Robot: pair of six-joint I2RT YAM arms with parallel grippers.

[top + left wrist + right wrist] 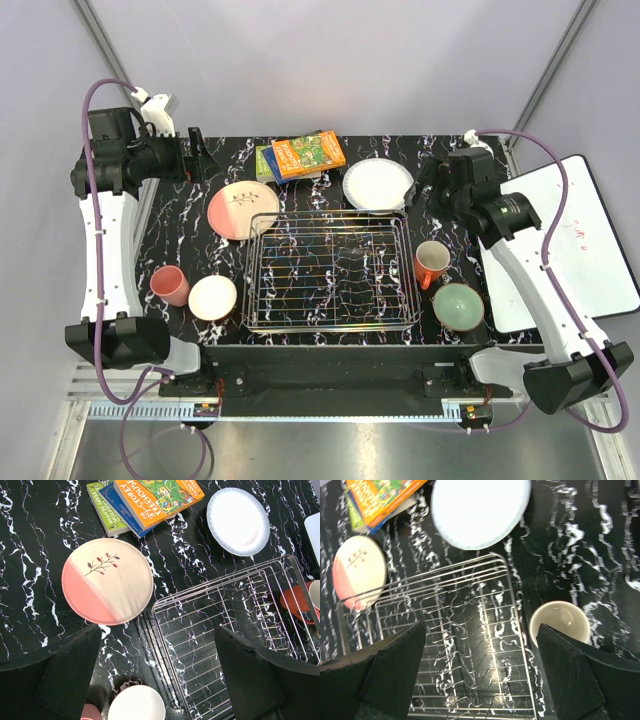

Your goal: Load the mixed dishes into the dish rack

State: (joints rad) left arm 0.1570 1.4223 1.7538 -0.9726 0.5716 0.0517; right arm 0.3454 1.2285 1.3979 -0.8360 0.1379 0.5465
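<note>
Either side of the dish rack (330, 272), arms raised, left end effector (157, 632) released, right end effector (480, 627) released

The place is a robotics lab test cell. A left arm (105, 250) and a right arm (545, 290) are mounted beside a metal rail (330, 408) at the near edge of a black marble-patterned table (180, 230). The table carries a wire dish rack (330, 213). Plain pale walls (330, 60) enclose it, and a white board (575, 240) lies alongside.
</note>
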